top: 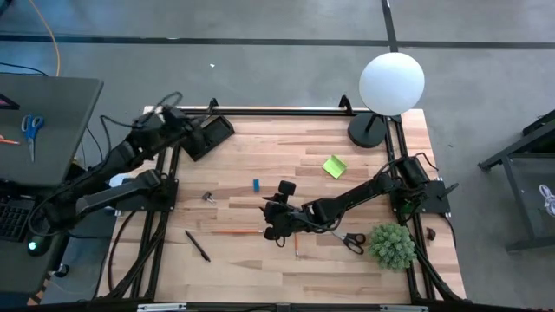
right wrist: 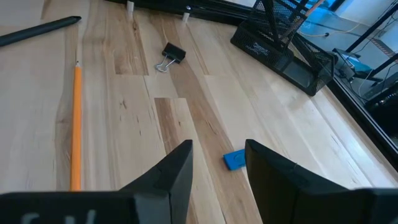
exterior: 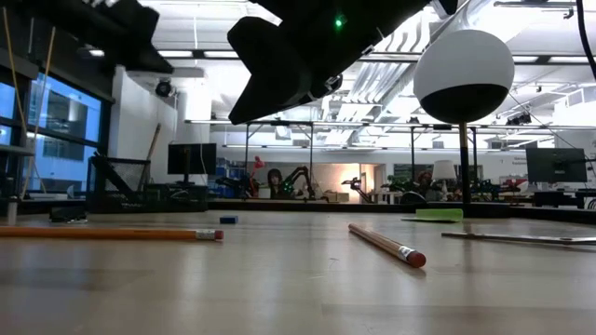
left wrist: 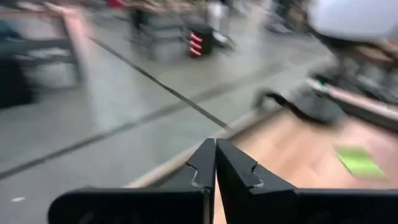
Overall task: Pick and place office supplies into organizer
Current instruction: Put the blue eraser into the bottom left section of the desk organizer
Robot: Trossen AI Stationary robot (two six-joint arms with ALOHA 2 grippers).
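Note:
The black mesh organizer stands at the table's far left corner. My left gripper hovers beside it, shut and empty, pointing roughly level toward the lamp. My right gripper hangs open over the table's middle, with nothing between its fingers. The blue eraser lies just ahead of them. An orange pencil, a wooden pencil, a black pen, a binder clip, black-handled scissors and a lime-green sticky-note pad lie flat on the wood.
A white globe lamp on a round black base stands at the far right corner. A green bushy plant sits near the right edge. Black frame rails run along the table's edges. A side desk with blue-handled scissors stands off the table's left.

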